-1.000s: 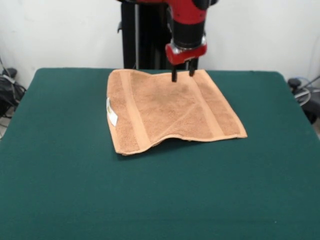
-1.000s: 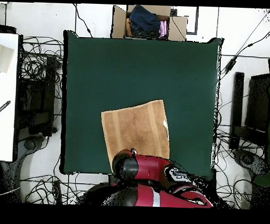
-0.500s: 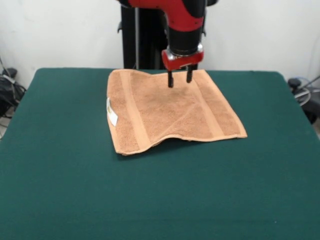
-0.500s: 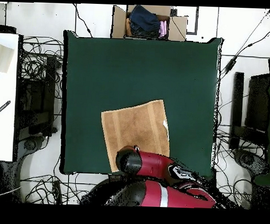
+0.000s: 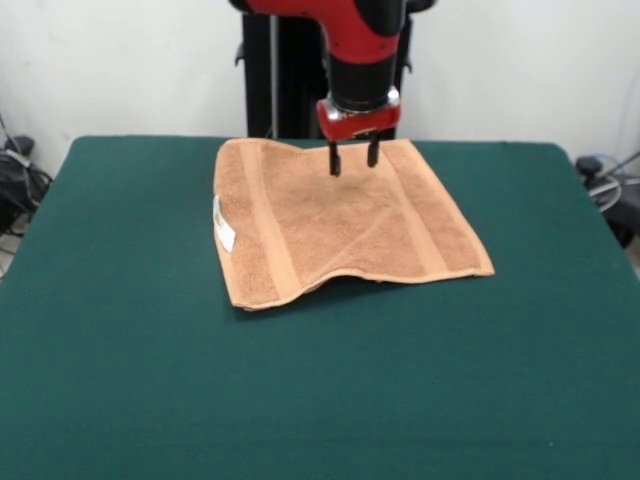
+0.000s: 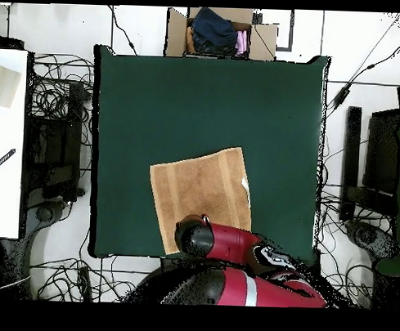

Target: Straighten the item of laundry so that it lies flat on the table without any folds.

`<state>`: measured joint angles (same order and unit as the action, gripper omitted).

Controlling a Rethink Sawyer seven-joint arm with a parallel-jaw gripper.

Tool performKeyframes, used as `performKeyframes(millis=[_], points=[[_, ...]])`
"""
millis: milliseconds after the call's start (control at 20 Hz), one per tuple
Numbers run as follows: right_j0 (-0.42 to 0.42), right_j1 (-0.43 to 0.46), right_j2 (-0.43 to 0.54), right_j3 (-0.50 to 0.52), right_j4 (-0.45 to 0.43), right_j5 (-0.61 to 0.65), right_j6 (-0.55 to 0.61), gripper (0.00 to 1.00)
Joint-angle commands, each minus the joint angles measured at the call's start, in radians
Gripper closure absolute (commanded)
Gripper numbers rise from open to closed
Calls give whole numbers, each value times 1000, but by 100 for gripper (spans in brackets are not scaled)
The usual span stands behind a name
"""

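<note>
Front view shows the tan terry hand towel lying on the dark green felt-covered tabletop, toward the far side where the black pedestal stands. It is roughly square and mostly spread out, with two woven bands running across it and a small white label sticking out at its left edge. A diagonal crease runs through the middle, and the near edge humps up off the cloth around its centre, leaving a dark shadow beneath the lifted part.

Above the towel's far portion hangs the red and black arm, coming straight down. Its end effector has two thin black fingers held apart with a clear gap between them, gripping nothing. The tips point down over the towel near its far edge; whether they touch the fabric I cannot tell.

From overhead, the towel sits in the half of the tabletop nearest the robot's base, and the arm covers its closest edge. A cardboard box holding dark clothing stands beyond the opposite end.
</note>
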<state>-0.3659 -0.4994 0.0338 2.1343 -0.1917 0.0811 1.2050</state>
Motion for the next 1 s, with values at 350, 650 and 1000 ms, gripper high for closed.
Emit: performKeyframes(millis=[350,650,1000], points=[[30,78,2,-177,93,0,221,0],[1,111,25,-225,88,32,185,0],[-22,155,47,-257,77,19,174,0]])
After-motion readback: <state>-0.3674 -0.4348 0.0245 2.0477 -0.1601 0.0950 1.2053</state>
